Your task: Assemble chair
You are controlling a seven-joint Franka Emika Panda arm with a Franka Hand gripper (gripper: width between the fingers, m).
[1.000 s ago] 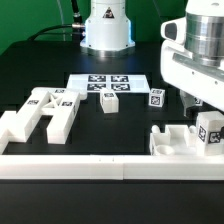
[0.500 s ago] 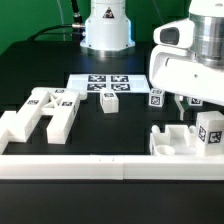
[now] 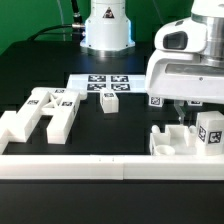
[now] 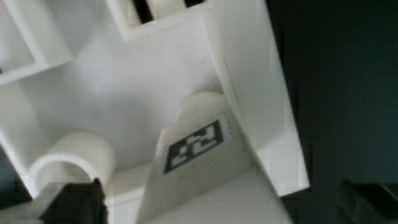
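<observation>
A: How is the gripper standing?
B: Its jaws are standing wide apart, hanging just above the chunky white plastic seat block, which is carrying a black-and-white tag.
A: And the other chair pieces?
B: The white H-shaped frame is lying well away from the gripper, toward the exterior view's left. A small tagged white peg is sitting between them on the dark surface.

A white chair part looms close, a black-and-white tag on its slanted face.
</observation>
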